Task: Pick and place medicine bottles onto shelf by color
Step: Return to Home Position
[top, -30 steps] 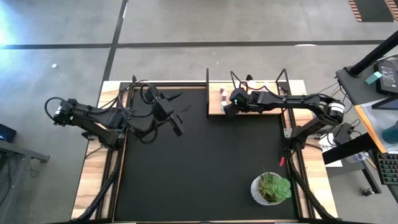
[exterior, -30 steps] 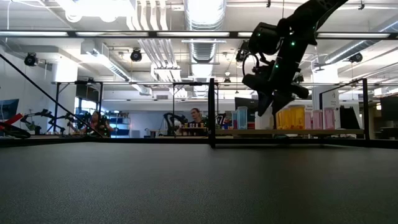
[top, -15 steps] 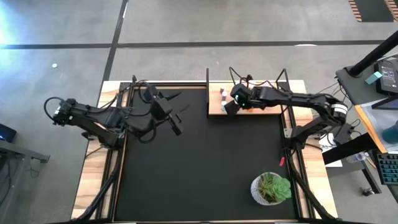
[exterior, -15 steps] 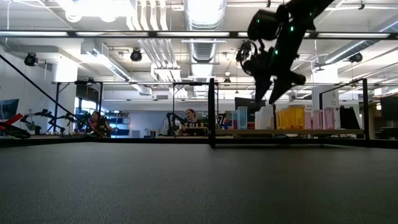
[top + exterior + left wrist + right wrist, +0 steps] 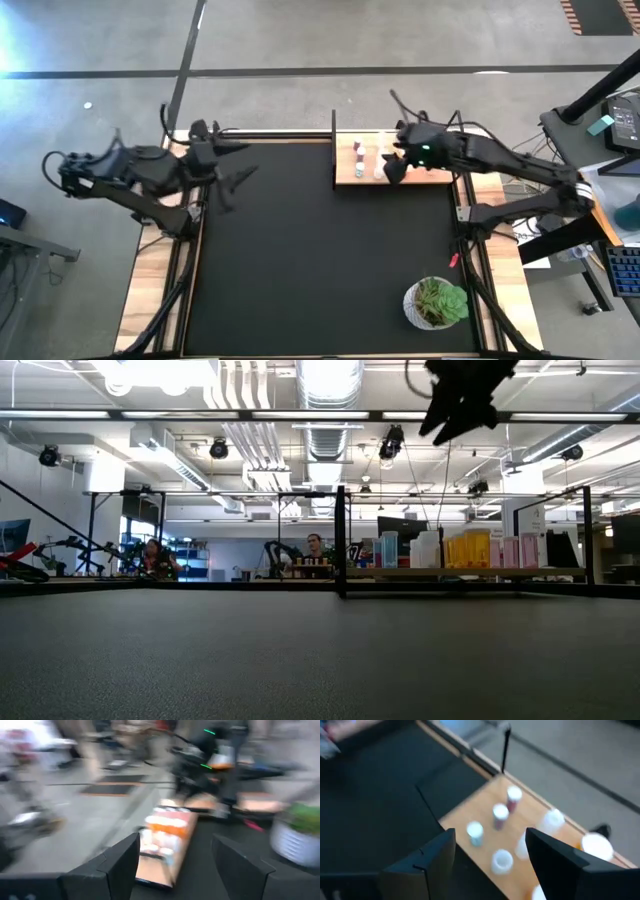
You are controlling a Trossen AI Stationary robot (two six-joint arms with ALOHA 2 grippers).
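Medicine bottles are being shown standing upright on the shelf, which is lying at the far edge of the table, just right of its middle. In the low view they are being seen in a row: clear and white ones toward the left, orange ones next, pink ones at the right.

At the left of the high view, the left gripper is being held over the far left corner of the black mat, well apart from the shelf and pointed toward it. Its fingers are being held wide apart, with nothing between them.

Further right, the right gripper is being held above the shelf, and no bottle is being touched by it. In the low view it is being shown at the top of the picture, well above the white caps. Its fingers are being spread wide and nothing is being gripped; several capped bottles are being seen on the wood below.

At the near right corner of the mat, a green potted plant is being shown, well apart from the shelf.
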